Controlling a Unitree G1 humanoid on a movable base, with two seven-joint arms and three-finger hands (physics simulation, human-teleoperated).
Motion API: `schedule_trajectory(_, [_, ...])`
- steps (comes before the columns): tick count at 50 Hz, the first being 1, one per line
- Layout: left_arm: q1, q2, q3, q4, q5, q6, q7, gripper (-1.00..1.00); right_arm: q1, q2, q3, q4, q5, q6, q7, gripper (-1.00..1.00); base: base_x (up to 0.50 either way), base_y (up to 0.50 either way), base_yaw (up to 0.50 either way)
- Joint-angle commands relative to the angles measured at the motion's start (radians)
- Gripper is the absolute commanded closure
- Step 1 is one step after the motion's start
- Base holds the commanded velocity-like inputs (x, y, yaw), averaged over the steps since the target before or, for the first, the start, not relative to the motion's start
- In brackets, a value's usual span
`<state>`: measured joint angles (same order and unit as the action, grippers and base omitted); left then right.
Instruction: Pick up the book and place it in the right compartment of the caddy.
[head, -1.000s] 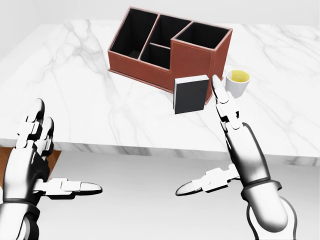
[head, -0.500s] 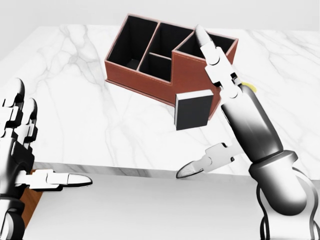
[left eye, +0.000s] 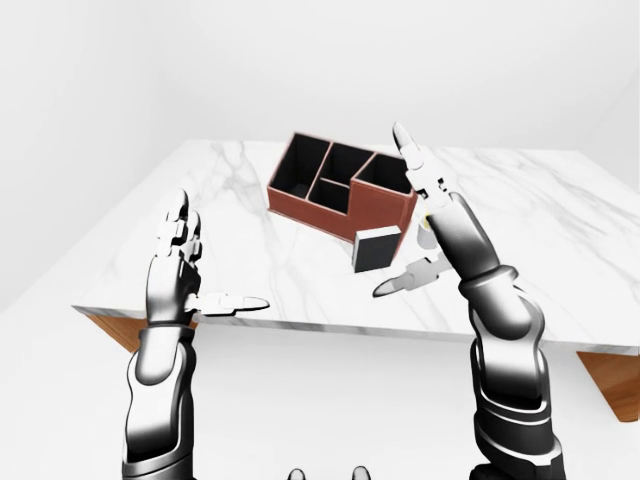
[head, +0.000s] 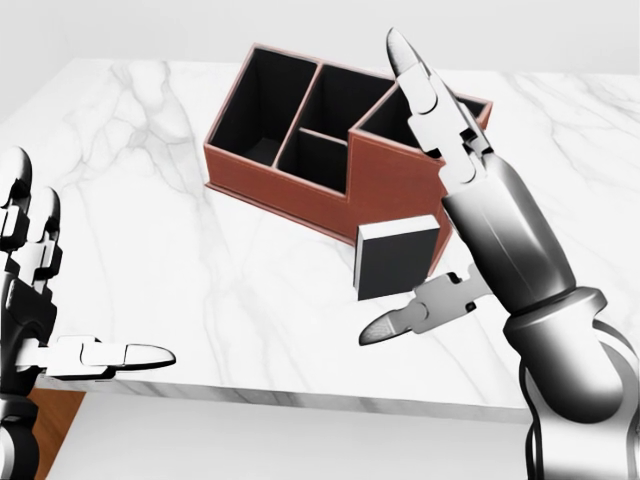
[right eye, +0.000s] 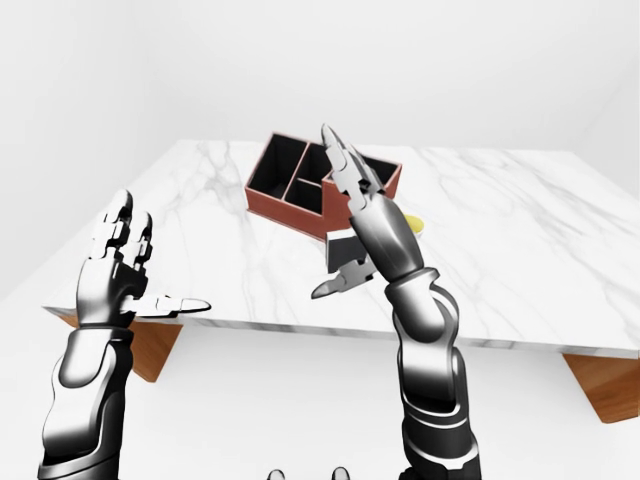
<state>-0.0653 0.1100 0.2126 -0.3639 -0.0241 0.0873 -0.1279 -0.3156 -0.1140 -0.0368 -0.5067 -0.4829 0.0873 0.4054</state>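
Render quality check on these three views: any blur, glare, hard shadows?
Head view: sharp all over, no motion blur on the right hand; the caddy compartments read near-black with little detail. Left-eye view: even, flat light, with only faint shading under the book on the table. Right-eye view: mild bright sheen on the left hand; no blown-out glare or visible distortion.

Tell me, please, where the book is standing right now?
In the head view the book stands upright on the marble table, right of centre, against the caddy's near wall, with the right hand's thumb just below it.
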Motion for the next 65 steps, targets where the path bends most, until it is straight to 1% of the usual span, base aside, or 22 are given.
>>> schedule_trajectory(1, [0.009, 0.001, 0.005, 0.011, -0.001, 0.0, -0.001, -1.0, -0.011, -0.003, -0.007, 0.006, -0.023, 0.0, -0.005, -1.0, 0.25, 0.16, 0.0])
schedule_trajectory(20, [0.013, 0.0, 0.003, 0.018, 0.004, 0.0, -0.003, -1.0, -0.019, -0.009, -0.016, 0.006, -0.009, 0.0, -0.003, -1.0, 0.25, 0.1, 0.0])
schedule_trajectory(36, [0.014, 0.0, 0.004, 0.004, 0.01, 0.0, -0.006, -1.0, -0.002, -0.005, -0.002, 0.013, -0.027, 0.0, -0.002, -1.0, 0.26, 0.03, 0.0])
schedule_trajectory(51, [0.008, -0.001, 0.003, 0.0, 0.012, 0.0, -0.001, -1.0, 0.005, 0.007, 0.008, -0.001, -0.034, 0.0, 0.02, -1.0, 0.24, 0.03, 0.0])
schedule_trajectory(65, [0.02, -0.005, 0.004, -0.033, 0.01, 0.0, -0.006, -1.0, 0.005, 0.013, 0.013, -0.015, -0.039, 0.0, 0.021, -1.0, 0.19, 0.02, 0.0])
